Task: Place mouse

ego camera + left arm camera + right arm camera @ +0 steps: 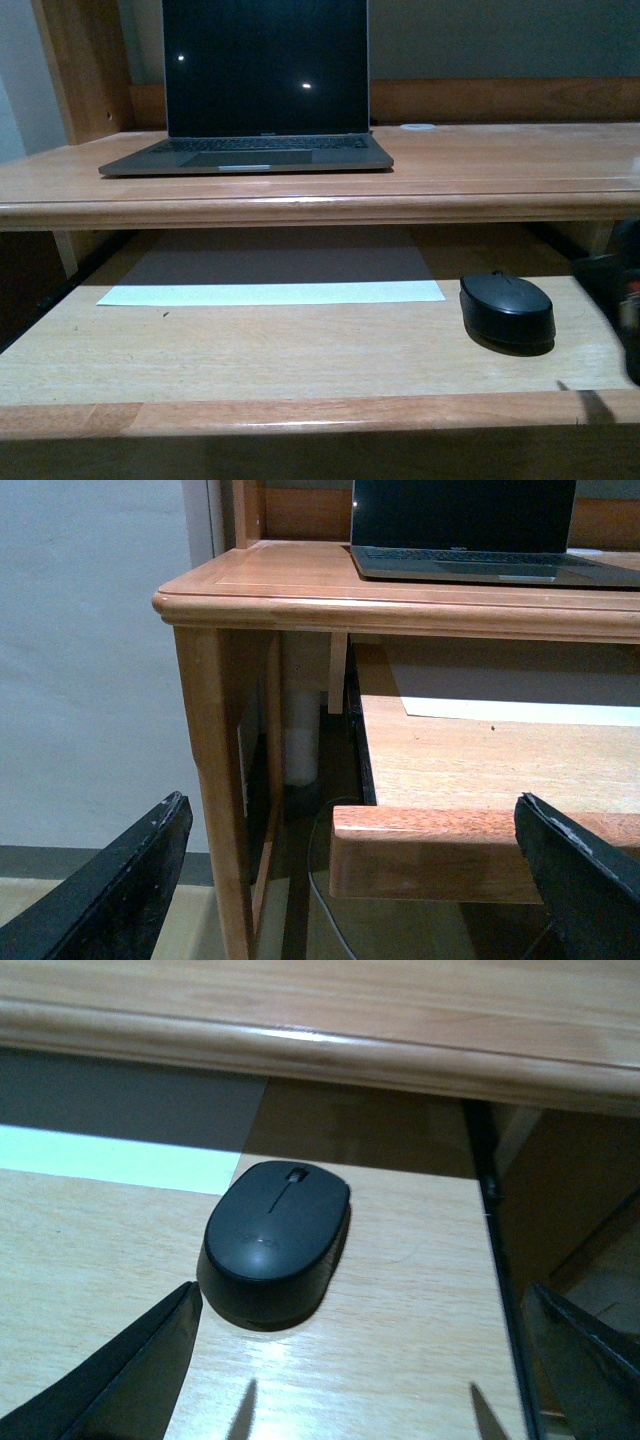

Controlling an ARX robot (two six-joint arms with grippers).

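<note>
The black oval mouse (507, 308) lies on the pull-out wooden shelf (250, 350) at its right side, under the desk top. In the right wrist view the mouse (277, 1242) sits just ahead of my open right gripper (365, 1370), nearer one finger (120, 1380), not touched. In the front view only a dark blur of the right arm (625, 300) shows at the right edge. My left gripper (365, 880) is open and empty, off the left front corner of the shelf (440, 850), which lies between its fingers in that view.
An open laptop (255, 100) with a dark screen stands on the desk top (500, 170). A pale sheet of paper (270, 292) lies on the shelf left of the mouse. The desk leg (215, 780) and a grey cable (325, 900) are near the left gripper.
</note>
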